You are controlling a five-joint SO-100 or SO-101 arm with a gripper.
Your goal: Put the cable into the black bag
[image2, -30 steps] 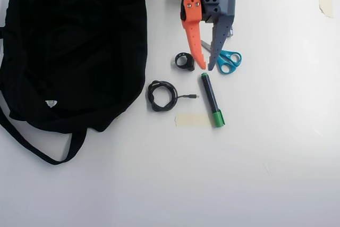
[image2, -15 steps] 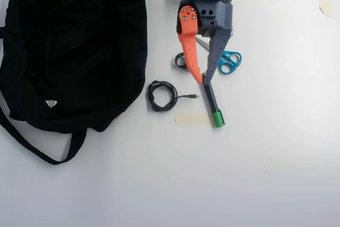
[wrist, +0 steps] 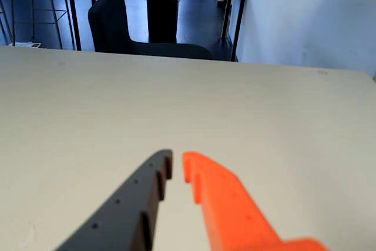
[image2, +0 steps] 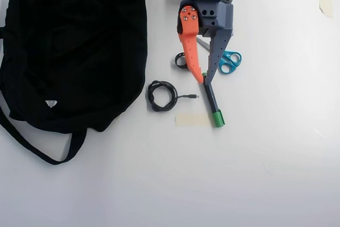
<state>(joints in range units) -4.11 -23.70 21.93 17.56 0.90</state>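
Overhead, the pincer hangs with its orange finger and grey finger nearly together, only a narrow gap at the tips and nothing between them; the wrist view shows the same slim gap over bare table. Its tips sit over the top end of a green-capped marker. Just left of the pincer lies a small black ring, partly hidden by the orange finger; just right, teal-handled scissors. The cable lies coiled on the table below and left of the pincer, plug end pointing toward the marker. Further left sits the black bag, well apart from the pincer, the cable just beside its edge.
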